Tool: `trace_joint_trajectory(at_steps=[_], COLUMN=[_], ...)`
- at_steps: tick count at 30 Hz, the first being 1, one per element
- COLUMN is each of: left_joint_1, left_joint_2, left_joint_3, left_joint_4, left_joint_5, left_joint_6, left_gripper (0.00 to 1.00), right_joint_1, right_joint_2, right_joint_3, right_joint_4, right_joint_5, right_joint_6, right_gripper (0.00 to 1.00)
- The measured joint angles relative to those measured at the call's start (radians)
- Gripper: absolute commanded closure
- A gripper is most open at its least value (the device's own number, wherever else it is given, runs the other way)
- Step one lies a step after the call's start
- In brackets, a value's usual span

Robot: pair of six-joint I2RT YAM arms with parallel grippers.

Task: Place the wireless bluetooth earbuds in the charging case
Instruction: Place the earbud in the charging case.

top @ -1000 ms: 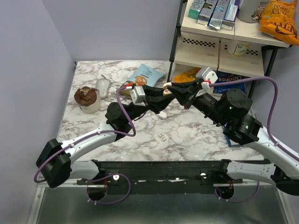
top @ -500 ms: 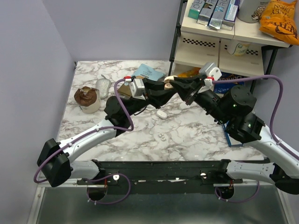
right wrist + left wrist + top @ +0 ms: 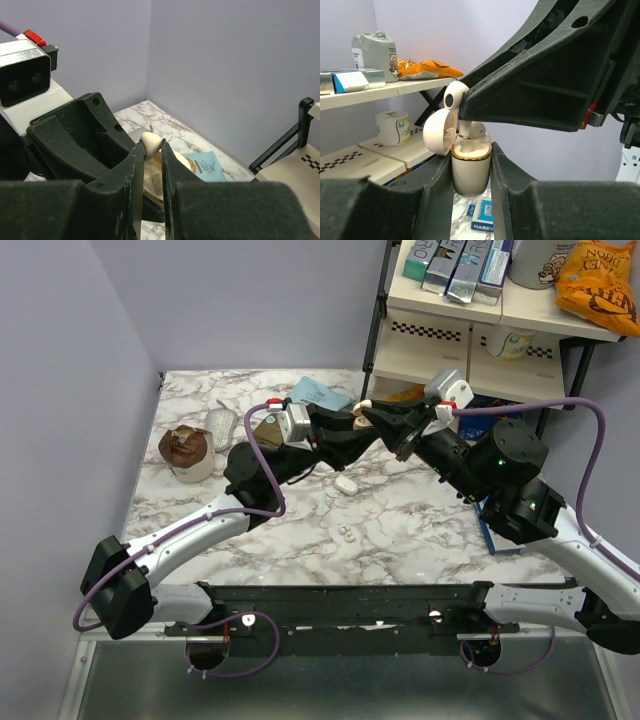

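SHELF AND TABLETOP, CLOSE UP: The one legible word is "HARRY", printed on a blue-and-white box (image 3: 484, 221) at the lower edge of the left wrist view; whatever follows those letters is cut off. Dark lettering runs across the orange bag (image 3: 598, 285) on the shelf, but from above it is too tilted to read. Print on the light blue packet (image 3: 205, 167) and on the upright boxes (image 3: 460, 265) is too small to make out.

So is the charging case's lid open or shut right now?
Open: the charging case lid is swung back, its tan inner face showing.
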Motion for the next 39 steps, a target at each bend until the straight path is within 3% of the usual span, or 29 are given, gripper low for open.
trace_joint_trajectory(at_steps=[39], left_joint_1=[0.013], left_joint_2=[0.016], left_joint_3=[0.021], left_joint_4=[-0.023], left_joint_5=[-0.001], left_joint_6=[-0.013], left_gripper=[1.0], right_joint_1=[0.0], right_joint_2=[0.005], right_joint_3=[-0.003], right_joint_4=[0.0], right_joint_5=[-0.002], right_joint_6=[0.003], right_gripper=[0.99])
